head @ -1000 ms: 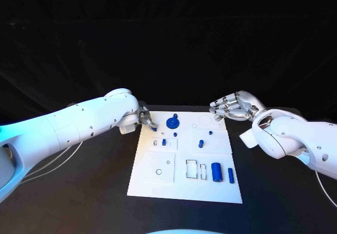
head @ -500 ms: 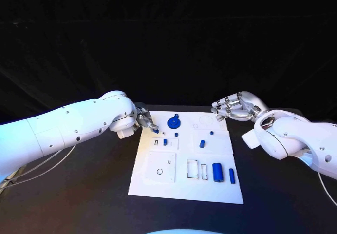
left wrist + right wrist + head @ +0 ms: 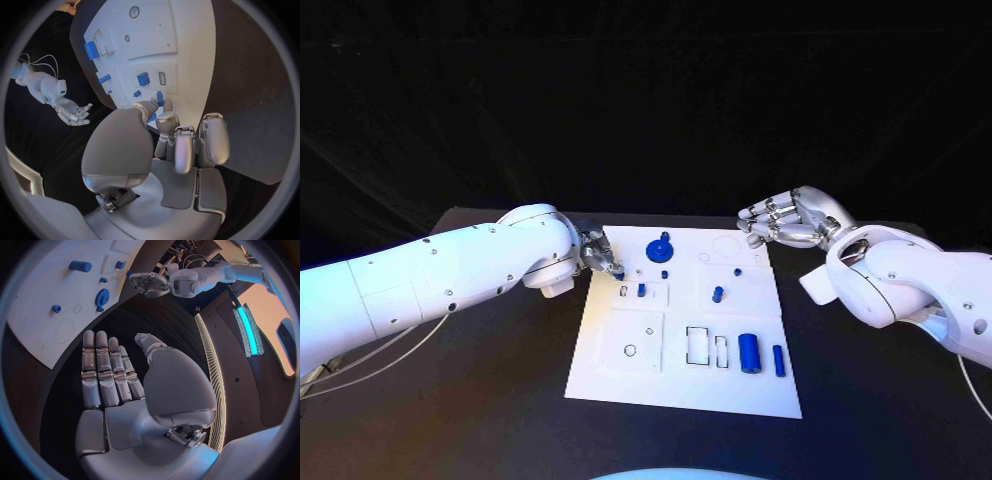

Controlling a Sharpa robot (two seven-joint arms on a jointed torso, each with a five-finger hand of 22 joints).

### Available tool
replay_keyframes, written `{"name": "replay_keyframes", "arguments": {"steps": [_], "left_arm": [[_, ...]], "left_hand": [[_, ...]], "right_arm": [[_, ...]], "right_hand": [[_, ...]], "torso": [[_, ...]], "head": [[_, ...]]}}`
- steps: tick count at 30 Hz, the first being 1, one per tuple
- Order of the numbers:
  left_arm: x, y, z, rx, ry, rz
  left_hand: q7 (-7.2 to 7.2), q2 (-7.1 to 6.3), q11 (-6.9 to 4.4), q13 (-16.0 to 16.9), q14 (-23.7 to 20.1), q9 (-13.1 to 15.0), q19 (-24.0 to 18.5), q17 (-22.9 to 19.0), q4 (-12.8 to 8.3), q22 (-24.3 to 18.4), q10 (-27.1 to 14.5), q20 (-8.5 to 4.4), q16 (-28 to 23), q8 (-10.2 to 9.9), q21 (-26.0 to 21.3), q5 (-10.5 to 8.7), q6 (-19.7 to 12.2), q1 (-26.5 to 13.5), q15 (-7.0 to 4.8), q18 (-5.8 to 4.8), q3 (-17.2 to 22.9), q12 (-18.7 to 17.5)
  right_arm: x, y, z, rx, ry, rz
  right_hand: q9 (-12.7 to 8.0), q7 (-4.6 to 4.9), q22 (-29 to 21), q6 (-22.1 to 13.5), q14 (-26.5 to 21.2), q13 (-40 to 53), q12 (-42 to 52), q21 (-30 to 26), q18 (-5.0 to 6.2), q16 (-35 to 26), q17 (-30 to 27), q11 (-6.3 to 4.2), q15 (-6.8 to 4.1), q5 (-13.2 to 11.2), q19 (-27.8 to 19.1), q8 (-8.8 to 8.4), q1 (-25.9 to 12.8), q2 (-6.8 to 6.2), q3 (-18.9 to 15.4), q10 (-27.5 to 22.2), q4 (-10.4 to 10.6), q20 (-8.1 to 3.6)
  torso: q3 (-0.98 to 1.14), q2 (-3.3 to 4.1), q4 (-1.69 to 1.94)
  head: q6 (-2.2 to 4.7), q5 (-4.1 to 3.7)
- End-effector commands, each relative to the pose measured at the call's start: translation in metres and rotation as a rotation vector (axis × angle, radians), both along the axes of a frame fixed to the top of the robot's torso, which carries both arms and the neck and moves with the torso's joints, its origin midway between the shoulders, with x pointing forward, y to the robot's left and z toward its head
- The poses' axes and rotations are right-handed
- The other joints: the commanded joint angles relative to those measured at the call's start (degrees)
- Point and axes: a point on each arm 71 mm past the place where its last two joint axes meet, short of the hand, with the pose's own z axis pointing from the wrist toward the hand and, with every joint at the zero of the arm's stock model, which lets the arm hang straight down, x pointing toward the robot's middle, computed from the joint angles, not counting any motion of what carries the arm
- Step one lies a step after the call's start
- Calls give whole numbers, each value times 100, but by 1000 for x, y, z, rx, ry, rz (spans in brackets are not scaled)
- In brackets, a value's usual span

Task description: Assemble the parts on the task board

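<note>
Since 1 s ago, little moved: left hand (image 3: 599, 252) still pinches a small blue part (image 3: 154, 112) at the white task board's (image 3: 635, 375) far-left corner. Right hand (image 3: 788, 222) hovers empty, fingers spread, beside the board. Blue cylinders (image 3: 749, 353) lie loose; assembly looks early.

One white task board (image 3: 682, 375), about eight small blue parts (image 3: 749, 352), two silver hands (image 3: 600, 252).

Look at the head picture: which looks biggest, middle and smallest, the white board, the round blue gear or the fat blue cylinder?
1. The flat white task board, by far the largest.
2. and 3. The round blue gear and the fat blue cylinder look much alike in size, so I won't rank them.
</note>
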Motion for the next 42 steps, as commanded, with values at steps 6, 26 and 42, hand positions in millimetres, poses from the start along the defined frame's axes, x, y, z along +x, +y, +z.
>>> {"name": "replay_keyframes", "arguments": {"steps": [6, 26, 42], "left_arm": [[-8, -7, -7, -14, -76, -2], [-18, -11, -17, 84, -4, -70], [-18, -12, -19, 131, 19, -98]], "left_hand": [[-69, -53, -13, 23, 512, 411, 66, 1263, -829, 47, 64, -16, 41, 37, 53, -10, 110, 19, -49, -50, 900, 47], [-83, -122, -28, -32, 513, 438, 79, 1263, -858, 64, 72, -26, 41, 72, 63, -11, 136, -3, -62, -53, 985, -1], [-92, -169, -35, -96, 512, 474, 55, 1261, -870, 33, 66, -32, 39, 107, 47, -9, 152, -34, -67, -45, 1079, -64]], "right_arm": [[-1, 1, 0, 3, -4, 15], [-1, 0, 0, 4, -3, 14], [-1, 0, -1, 4, -1, 14]], "right_hand": [[4, 12, -10, -41, -27, -7, 4, -29, 21, -10, -7, 4, 6, 21, -24, -20, -36, 12, -24, -29, 3, 3], [5, 11, -15, -41, -26, -7, 6, -31, 22, -9, -9, 4, 6, 35, -23, -19, -41, 17, -25, -30, 7, 4], [5, 11, -15, -41, -26, -7, 6, -31, 22, -9, -9, 4, 6, 35, -23, -19, -41, 17, -25, -30, 7, 4]], "torso": [[-3, 2, -9], [-2, 2, -9], [0, 4, -9]], "head": [[-9, 5], [-17, -3], [-31, -23]]}}
